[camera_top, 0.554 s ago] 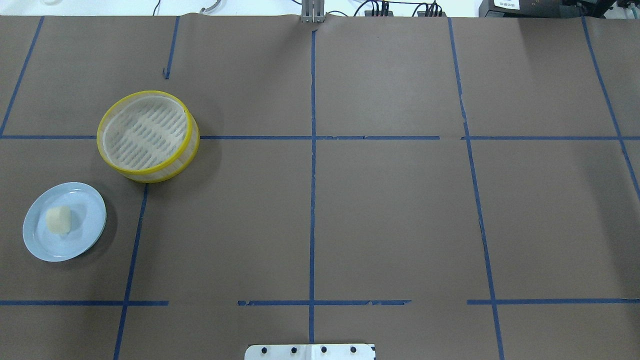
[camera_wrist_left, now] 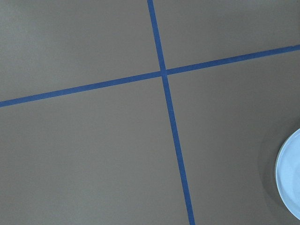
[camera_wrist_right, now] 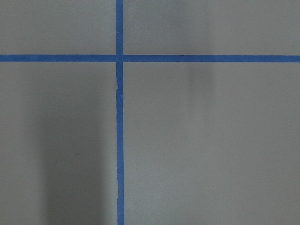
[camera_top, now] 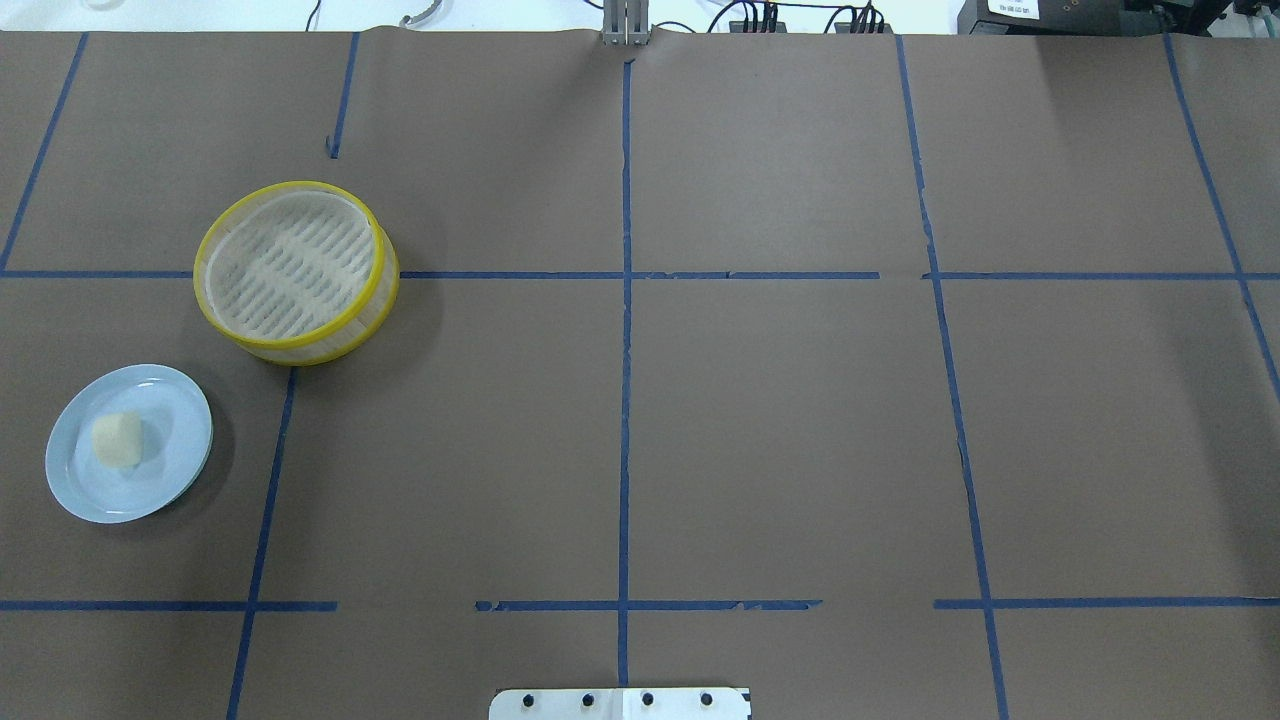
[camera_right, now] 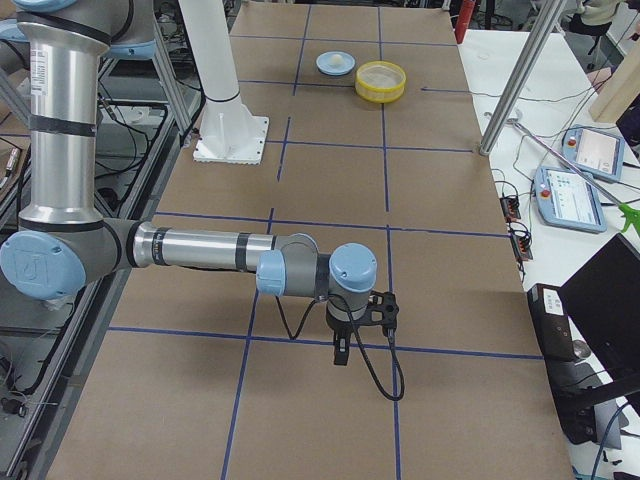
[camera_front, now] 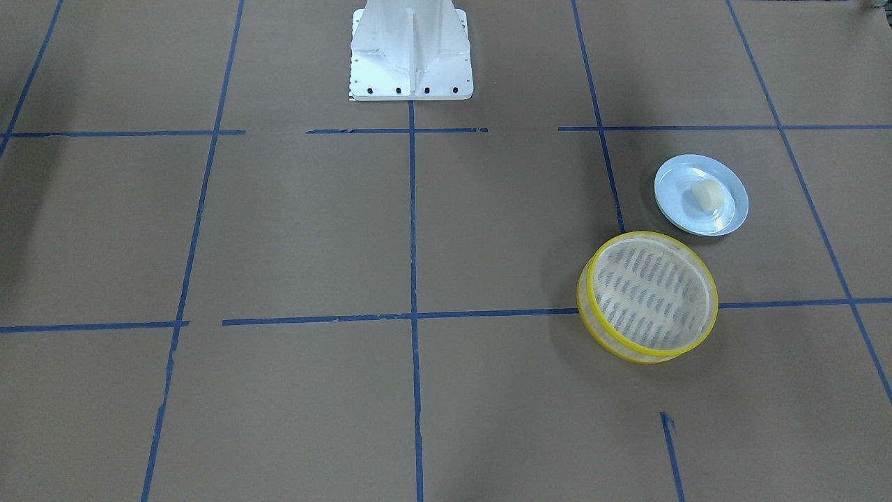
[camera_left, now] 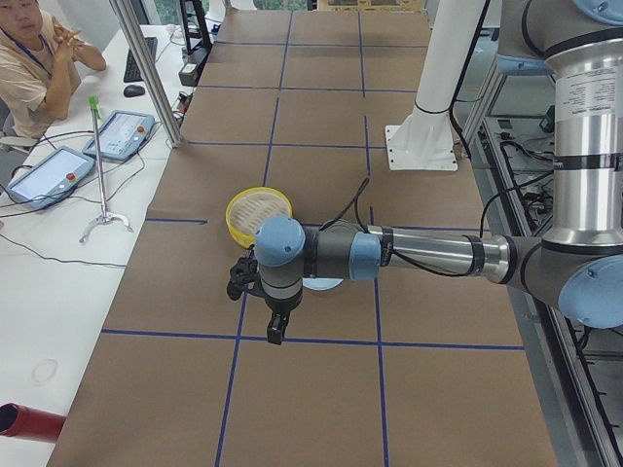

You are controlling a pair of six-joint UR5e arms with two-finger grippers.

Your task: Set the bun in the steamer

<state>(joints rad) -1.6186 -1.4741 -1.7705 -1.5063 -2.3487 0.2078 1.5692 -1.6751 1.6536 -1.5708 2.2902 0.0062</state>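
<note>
The bun [camera_top: 118,441] is a small cream lump lying on a pale blue plate [camera_top: 172,432] at the table's left; it also shows in the front view [camera_front: 705,194]. The steamer [camera_top: 290,265] with its yellow rim stands empty just beyond the plate, also seen in the front view [camera_front: 651,296]. My left gripper [camera_left: 275,328] shows only in the exterior left view, hanging above the table near the plate; I cannot tell whether it is open or shut. My right gripper [camera_right: 342,350] shows only in the exterior right view, far from the steamer [camera_right: 380,80]; I cannot tell its state.
Brown paper with blue tape lines covers the table. The white post's foot [camera_front: 411,49] stands at the middle of the robot's side. The plate's edge [camera_wrist_left: 291,180] shows in the left wrist view. A metal post [camera_left: 146,68] and tablets [camera_left: 122,134] stand on the operators' side.
</note>
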